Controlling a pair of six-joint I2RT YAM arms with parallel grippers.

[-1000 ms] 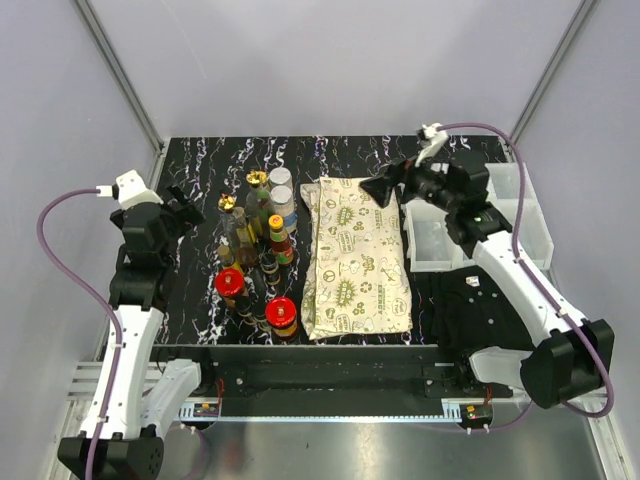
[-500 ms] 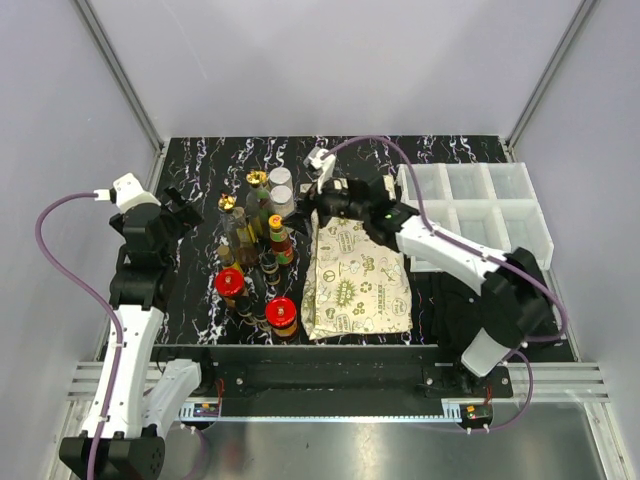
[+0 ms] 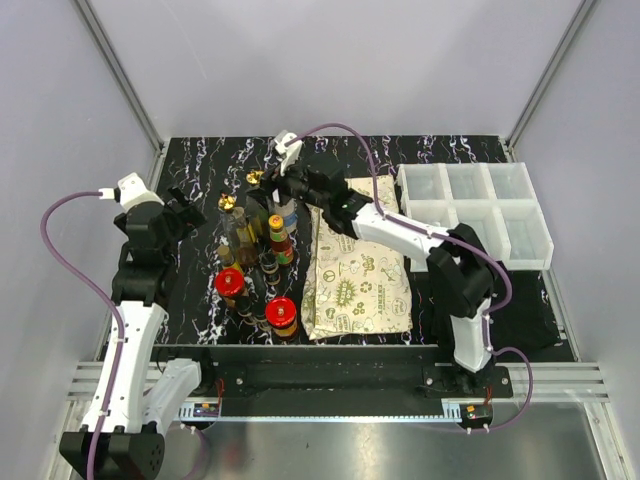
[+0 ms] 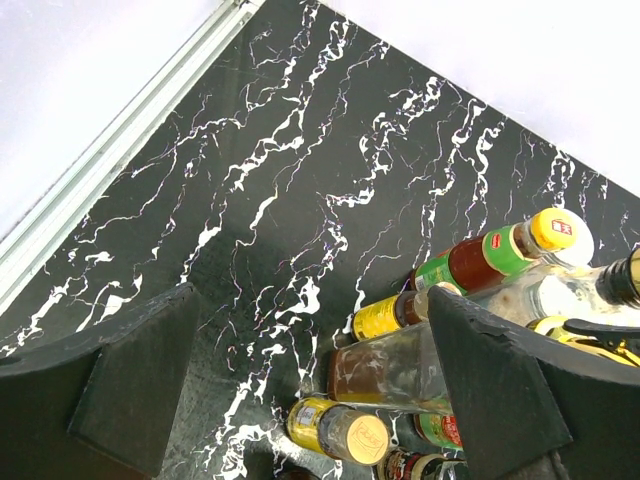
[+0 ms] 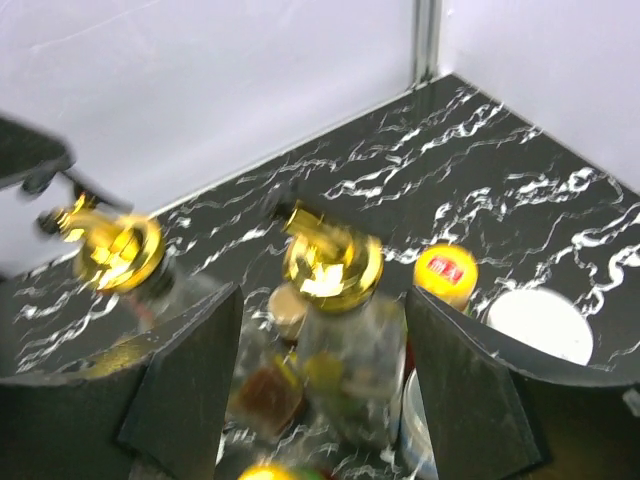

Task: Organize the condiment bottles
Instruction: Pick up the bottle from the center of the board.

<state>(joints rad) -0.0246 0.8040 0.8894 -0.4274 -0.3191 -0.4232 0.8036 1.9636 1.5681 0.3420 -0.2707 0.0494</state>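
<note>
My right end effector (image 5: 322, 292) stands open astride the gold-capped bottle (image 5: 333, 262) among the condiment bottles (image 3: 255, 250) crowded left on the desk (image 3: 200, 170), left end effector (image 4: 312, 300) open nearby, so a skewed pinch could topple neighbours.

White links (image 3: 122, 348), black joints (image 3: 135, 285) — purple cables (image 3: 44, 240) looping each arm.

legible text: none | yellow-capped bottle (image 5: 446, 272): red print, unreadable
</note>
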